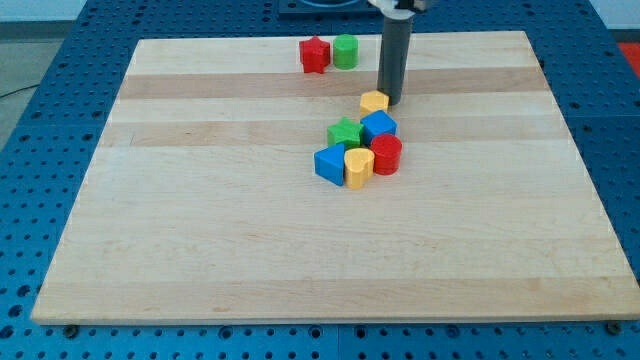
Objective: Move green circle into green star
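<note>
1. Camera view showed the arm's rod descending from the view's top, with the tip (389,103) resting on the wooden board (200,250). The rod carried nothing and had no jaws to open or close; its tip stood just beside, possibly touching, the right side of a small yellow block (374,101), whose shape was hard to make out.

2. The green circle (345,51) sat near the board's top edge, touching or almost touching a red star (314,55) on its left.

3. The green star (345,132) lay in a tight cluster near the board's middle, with a blue block (379,126) to its right, a blue triangle (329,163) and a yellow heart (358,166) below it, and a red cylinder (387,155) at the cluster's right.

4. Key relation: from the tip, the green circle lay up and to the view's left, some way off; the green star lay down and slightly left, nearer. Circle and star sat on almost the same vertical line in the view, well apart.

5. Judgement: the tip stood between the two in height but to the right of that line. To push the circle toward the star, it would need to get above the circle, on the side toward the view's top, then drive downward.

6. Risk noted: the red star beside the circle could be dragged along.
</note>
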`<move>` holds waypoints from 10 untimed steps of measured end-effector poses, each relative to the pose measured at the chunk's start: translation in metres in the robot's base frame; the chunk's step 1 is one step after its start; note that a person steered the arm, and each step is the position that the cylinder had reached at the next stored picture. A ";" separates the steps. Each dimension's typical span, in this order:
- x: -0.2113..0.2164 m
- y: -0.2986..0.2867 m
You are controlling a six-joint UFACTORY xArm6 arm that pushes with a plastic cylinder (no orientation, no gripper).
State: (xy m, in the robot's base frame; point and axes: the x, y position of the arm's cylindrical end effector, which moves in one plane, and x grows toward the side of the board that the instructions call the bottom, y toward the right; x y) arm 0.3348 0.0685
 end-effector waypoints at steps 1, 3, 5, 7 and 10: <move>0.000 -0.008; 0.009 -0.015; -0.057 0.045; -0.142 0.020; -0.120 -0.049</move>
State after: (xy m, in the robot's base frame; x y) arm 0.2152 0.0191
